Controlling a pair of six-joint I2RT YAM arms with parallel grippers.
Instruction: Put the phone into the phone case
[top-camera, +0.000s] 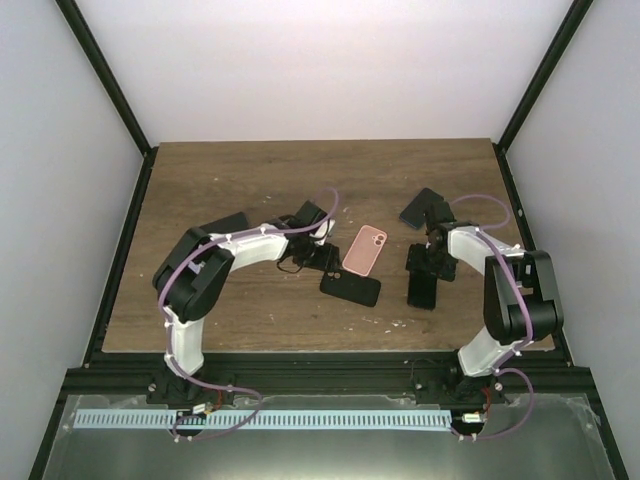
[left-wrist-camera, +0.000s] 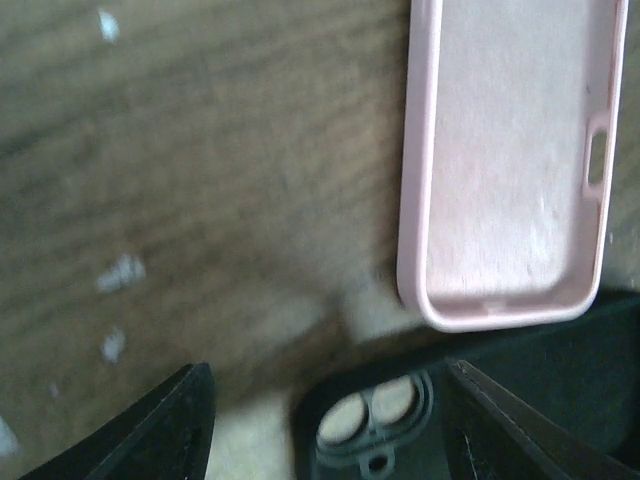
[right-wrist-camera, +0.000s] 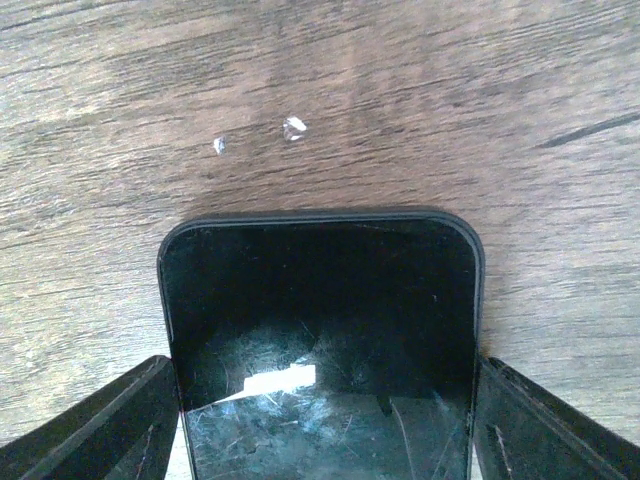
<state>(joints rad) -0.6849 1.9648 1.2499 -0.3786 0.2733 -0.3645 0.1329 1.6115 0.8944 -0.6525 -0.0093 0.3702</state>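
A black phone (right-wrist-camera: 320, 320) lies screen up between my right gripper's (right-wrist-camera: 322, 362) fingers, which press on its two long sides; it shows in the top view (top-camera: 422, 290) right of centre. A pink phone case (top-camera: 365, 250) lies hollow side up at the table's middle, and also shows in the left wrist view (left-wrist-camera: 510, 170). A black case with camera cut-outs (left-wrist-camera: 390, 420) lies just in front of it (top-camera: 350, 290). My left gripper (left-wrist-camera: 328, 368) is open over the black case's camera corner, with a gap between the left finger and the case.
A flat black object (top-camera: 420, 208) lies at the back right behind the right arm. Another flat black object (top-camera: 222, 225) lies at the left behind the left arm. The wooden table (top-camera: 250, 180) is walled on both sides.
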